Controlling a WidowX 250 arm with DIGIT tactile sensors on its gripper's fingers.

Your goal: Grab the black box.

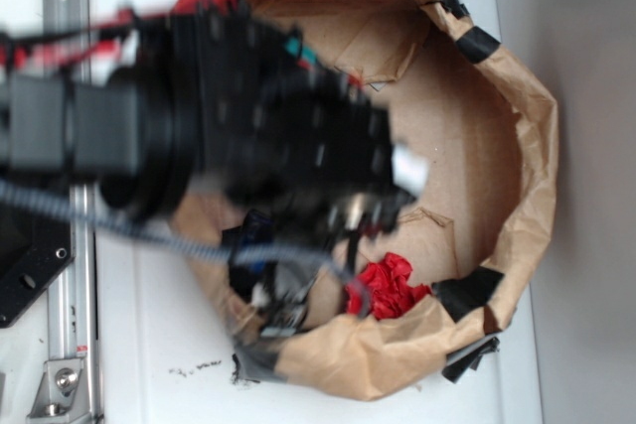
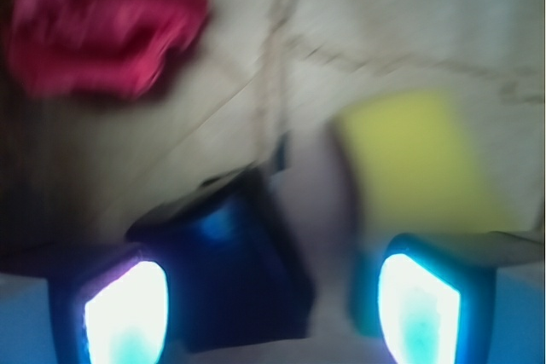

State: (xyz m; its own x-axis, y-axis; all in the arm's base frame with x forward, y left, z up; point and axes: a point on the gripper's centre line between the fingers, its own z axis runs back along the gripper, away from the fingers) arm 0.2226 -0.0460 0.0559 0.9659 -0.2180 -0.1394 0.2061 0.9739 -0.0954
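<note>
Pincer (image 2: 273, 304) spread wide, glowing pads (image 2: 126, 313) at the bottom of the wrist view, gripping nothing. Black box (image 2: 223, 274) between the pads, hard by the left one, lying on the brown paper floor; contact not clear through the blur. Yellow block (image 2: 409, 164) just beyond the right pad. Red crumpled thing (image 2: 102, 23) farther off, upper left in the wrist view. In the exterior view, blurred arm (image 1: 229, 116) reaching across into the paper-walled pen (image 1: 527, 126), black tape patches (image 1: 477, 44) on its rim, red thing (image 1: 388, 285) near the lower wall. White bench (image 1: 149, 345) beneath.
</note>
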